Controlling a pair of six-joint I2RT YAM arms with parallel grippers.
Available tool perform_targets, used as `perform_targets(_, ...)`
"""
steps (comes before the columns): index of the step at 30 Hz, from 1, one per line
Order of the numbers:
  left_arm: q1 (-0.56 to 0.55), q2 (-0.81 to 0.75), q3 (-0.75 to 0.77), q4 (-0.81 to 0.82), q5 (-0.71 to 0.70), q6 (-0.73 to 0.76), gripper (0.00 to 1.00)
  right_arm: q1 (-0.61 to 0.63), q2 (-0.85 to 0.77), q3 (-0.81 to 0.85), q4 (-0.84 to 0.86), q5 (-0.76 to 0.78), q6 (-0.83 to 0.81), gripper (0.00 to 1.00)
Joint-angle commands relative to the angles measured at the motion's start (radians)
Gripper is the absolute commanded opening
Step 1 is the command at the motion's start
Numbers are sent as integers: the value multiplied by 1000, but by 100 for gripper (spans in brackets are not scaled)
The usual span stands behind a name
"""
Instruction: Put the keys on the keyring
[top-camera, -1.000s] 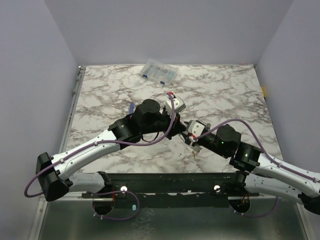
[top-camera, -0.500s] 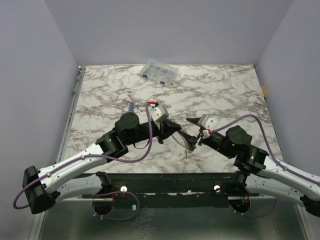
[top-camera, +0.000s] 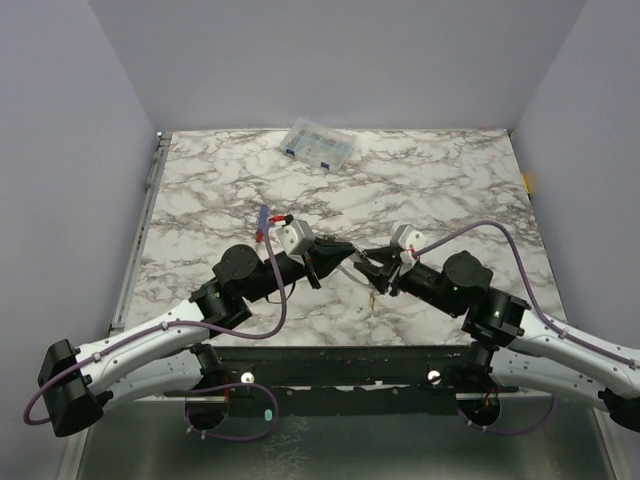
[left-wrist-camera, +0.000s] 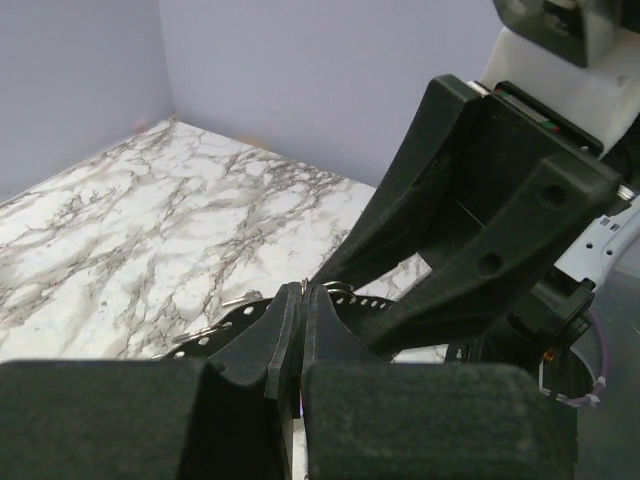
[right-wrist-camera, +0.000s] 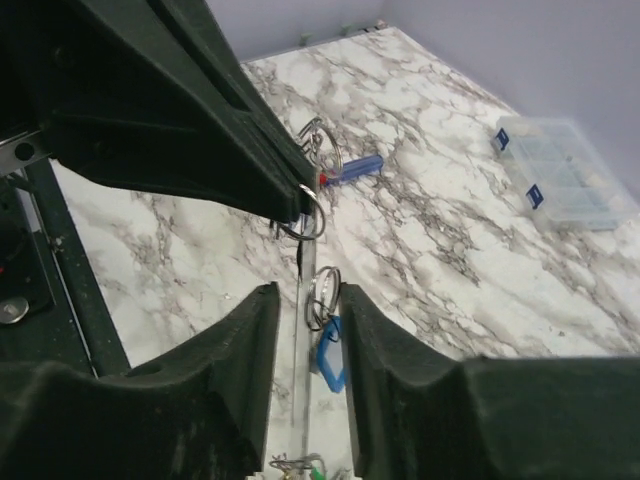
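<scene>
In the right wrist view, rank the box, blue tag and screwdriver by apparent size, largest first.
1. The box.
2. The blue tag and the screwdriver look alike; the tag is nearer the camera, so no ranking.

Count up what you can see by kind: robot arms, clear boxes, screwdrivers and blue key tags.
Robot arms: 2
Clear compartment box: 1
Screwdriver: 1
Blue key tag: 1
Total: 5
Other keys are too hidden to count.

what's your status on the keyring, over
Left tool shut on keyring. Right tool open, straddling it. Blue-tagged key beside it. No obstruction seen.
</scene>
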Motion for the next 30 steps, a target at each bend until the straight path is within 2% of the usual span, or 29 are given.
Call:
perform_targets(1,-7,-44,-27,158,-47,4,0,5,12,-15,6,19,31,26)
perform_targets(4,-7,-48,-35,167,-50,5,0,5,18,-11,6,10,22,2)
perform_targets(5,-7,-47,-39,169,-50,4,0,5,19,-9,8,7,21,1)
perform_targets(14,-9,-38,-69,229,-82,21,0,5,57,67,-18,-34,-2,1)
perform_targets(21,-19,0,-86,292,-120,40,0,5,147,162,-131,-66,22,1)
perform_targets(28,-36,47,-90,314,-137,73,0,5,95,152,-86,-38,42,1)
perform_targets(29,-38,52,-92,320,-137,74,0,5,85,148,-81,-45,41,6)
perform_targets(30,-39,55,-94,326,-137,74,0,5,77,140,-75,-54,37,18)
